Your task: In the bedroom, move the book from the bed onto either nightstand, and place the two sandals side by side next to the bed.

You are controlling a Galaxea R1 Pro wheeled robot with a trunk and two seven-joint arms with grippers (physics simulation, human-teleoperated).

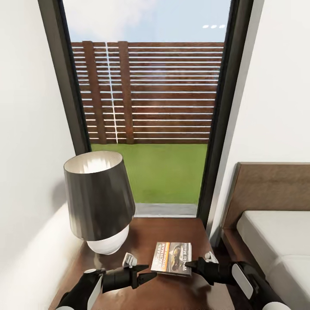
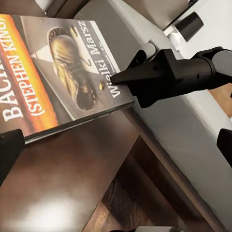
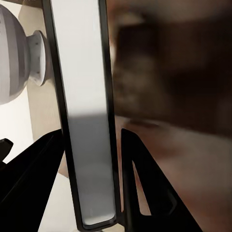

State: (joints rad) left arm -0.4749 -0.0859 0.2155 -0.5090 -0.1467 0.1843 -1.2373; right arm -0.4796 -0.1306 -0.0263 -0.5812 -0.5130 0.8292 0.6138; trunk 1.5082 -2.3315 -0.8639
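Two end effectors meet over the nightstand (image 1: 142, 232). Right end effector (image 1: 194, 263) pinches the book's (image 1: 172, 257) edge between its fingers; left end effector (image 1: 146, 273) is spread, empty, just beside. Book is just above the glossy reddish wood, near the lamp (image 1: 100, 202). Placing step looks nearly done: release next, then sandals. Thin, glossy paperback.

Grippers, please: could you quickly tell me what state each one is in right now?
Left gripper: open, holding nothing, beside the book above the nightstand.
Right gripper: fingers either side of the book's edge; grip cannot be told.
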